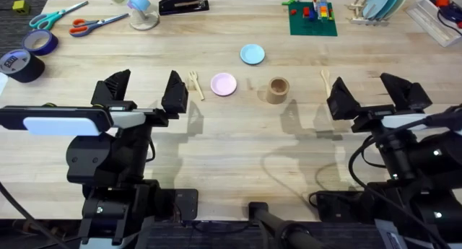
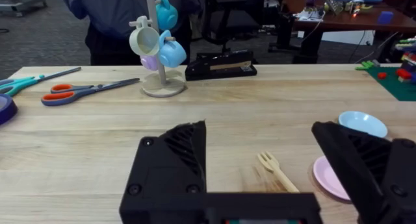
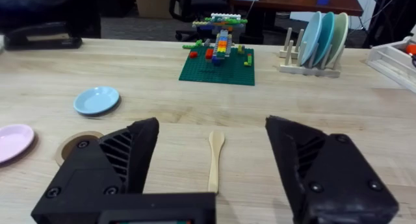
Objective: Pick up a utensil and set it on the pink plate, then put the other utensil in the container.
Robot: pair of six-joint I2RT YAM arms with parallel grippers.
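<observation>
Closest to the overhead camera, the left gripper (image 1: 144, 94) and right gripper (image 1: 375, 96) are hovering low over the wooden table (image 1: 238, 144) with their black fingers spread wide, holding nothing. Taking the pink plate (image 1: 223, 84) as landmark, the fork (image 1: 195, 85) is lying just beside it on the left gripper's side. The brown cup (image 1: 278, 90) is standing near the plate's other side, and the spoon (image 1: 326, 81) is lying beyond the cup, toward the right gripper.
</observation>
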